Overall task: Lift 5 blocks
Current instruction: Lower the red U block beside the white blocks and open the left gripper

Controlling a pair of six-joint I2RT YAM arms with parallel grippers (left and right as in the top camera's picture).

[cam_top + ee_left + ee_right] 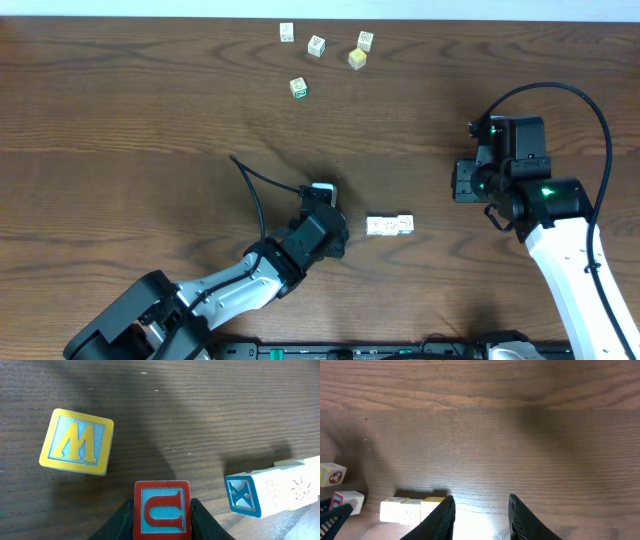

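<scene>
You're working on a dark brown wood-grain worktop [120, 120]. Your left arm [230, 285] comes in from the near left corner and your right arm [560, 250] from the near right.

Your left gripper [162, 510] is clenched on the red-bordered wooden alphabet cube [161, 516], with its fingers flat on two opposite sides. I can't tell whether the cube is off the wood. Your right gripper [481, 500] is partly closed with nothing between its fingers, over bare wood toward the right edge.

The row of three whitish wooden cubes [390, 225] lies mid-worktop, somewhat toward the near edge. The cubes touch end to end, and the row is just right of the left gripper. The yellow-bordered wooden cube [76, 442] sits apart, ahead and left of the held one in the left wrist view. The five other small cubes [316, 45] are scattered by the far edge, well apart from the rest.

Handling, as a judgement: these are light, stiff wood and not fragile. The painted faces look smooth, so a cube could slip or twist if you pinch it off-centre. Take each one across two opposite flat faces, at mid-height. In the row, grip across the free long sides, because the ends butt against their neighbours.

Writing:
- The held cube shows a red U on a blue field.
- The yellow cube shows an M, or a W read the other way.
- The row's end face shows a blue-bordered X.
- The marks on the row's side are too faint to read.
</scene>
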